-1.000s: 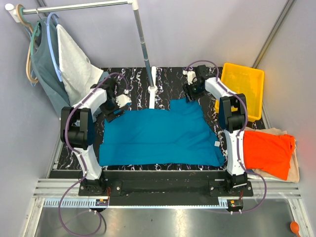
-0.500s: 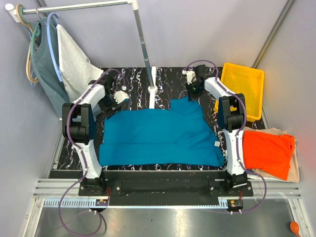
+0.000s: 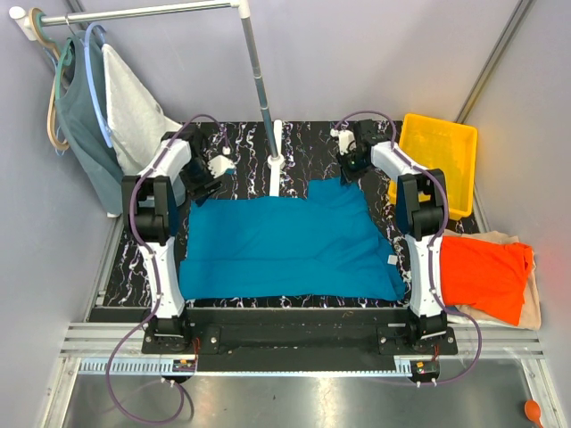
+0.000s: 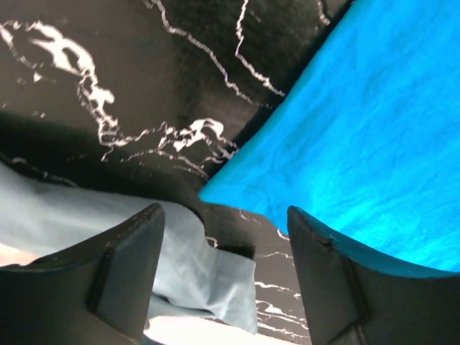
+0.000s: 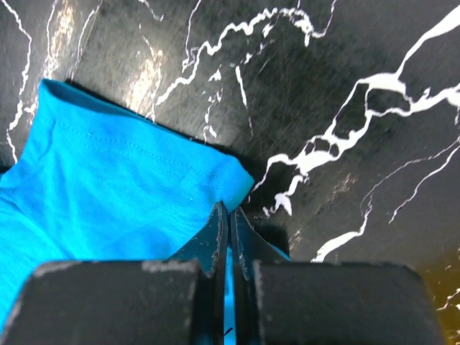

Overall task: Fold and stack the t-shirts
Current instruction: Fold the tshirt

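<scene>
At the bottom of the overhead view, just past the arm bases, the near hem of the teal-blue t-shirt (image 3: 285, 245) lies flat across the black marbled mat (image 3: 308, 143). At lower right the orange t-shirt (image 3: 482, 276) rests on the cream t-shirt (image 3: 533, 308), off the mat's edge. Further up, the teal shirt's two far corners are unevenly held. The right gripper (image 5: 229, 212) has its fingers pressed together on the far right corner, with only a thin edge of cloth in the pinch as far as its wrist view shows. The left gripper (image 4: 226, 241) is spread wide; the far left corner lies on the mat between its fingers, untouched. The likely trouble is a lopsided fold: if the right arm pulls before the left has closed, the cloth would drag askew or bunch, and so shallow a pinch could slip free. In the lower left of the left wrist view a pale grey-blue cloth (image 4: 208, 273) lies just beside that corner, so a closing left gripper might catch it too. Beyond, at upper centre, the pole (image 3: 260, 89) stands on its base between the grippers, in the way of any inward sweep. The yellow bin (image 3: 437, 152) sits at upper right, and the grey-green top (image 3: 78, 125) and white cloth (image 3: 134, 120) hang at upper left, near the left arm.
</scene>
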You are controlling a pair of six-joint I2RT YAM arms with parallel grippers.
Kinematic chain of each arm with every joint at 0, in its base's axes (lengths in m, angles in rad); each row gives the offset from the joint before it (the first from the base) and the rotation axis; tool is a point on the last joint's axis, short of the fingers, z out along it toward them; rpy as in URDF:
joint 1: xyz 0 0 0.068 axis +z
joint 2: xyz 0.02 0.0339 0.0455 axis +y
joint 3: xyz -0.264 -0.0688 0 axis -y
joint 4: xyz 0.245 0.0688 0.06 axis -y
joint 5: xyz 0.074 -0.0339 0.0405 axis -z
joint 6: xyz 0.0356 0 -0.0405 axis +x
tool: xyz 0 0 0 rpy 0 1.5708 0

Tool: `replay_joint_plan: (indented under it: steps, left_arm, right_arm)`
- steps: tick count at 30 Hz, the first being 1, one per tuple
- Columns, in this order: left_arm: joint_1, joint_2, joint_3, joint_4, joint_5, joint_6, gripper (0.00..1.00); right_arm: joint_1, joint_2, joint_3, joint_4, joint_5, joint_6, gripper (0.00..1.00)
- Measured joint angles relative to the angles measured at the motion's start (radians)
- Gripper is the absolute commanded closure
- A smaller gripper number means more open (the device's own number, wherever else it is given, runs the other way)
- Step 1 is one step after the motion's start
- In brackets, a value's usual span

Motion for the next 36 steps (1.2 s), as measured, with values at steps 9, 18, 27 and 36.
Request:
replay_joint_plan:
  steps: [9, 18, 27, 36]
  left_arm:
    - [0.006, 0.072, 0.061, -0.044, 0.023, 0.007, 0.45]
    - [0.015, 0.112, 0.075, -0.055, 0.021, 0.006, 0.54]
    - [0.015, 0.117, 0.081, -0.057, 0.022, -0.022, 1.0]
    - [0.01, 0.117, 0.088, -0.059, 0.016, -0.092, 1.0]
  right_arm:
    - [0.0, -0.04, -0.063, 0.003, -0.004, -0.003, 1.0]
    - [0.0, -0.061, -0.1, 0.007, -0.008, -0.004, 1.0]
    - [0.0, -0.084, -0.134, 0.007, -0.006, -0.022, 1.0]
    - [0.0, -0.109, -0.141, -0.007, 0.034, -0.037, 1.0]
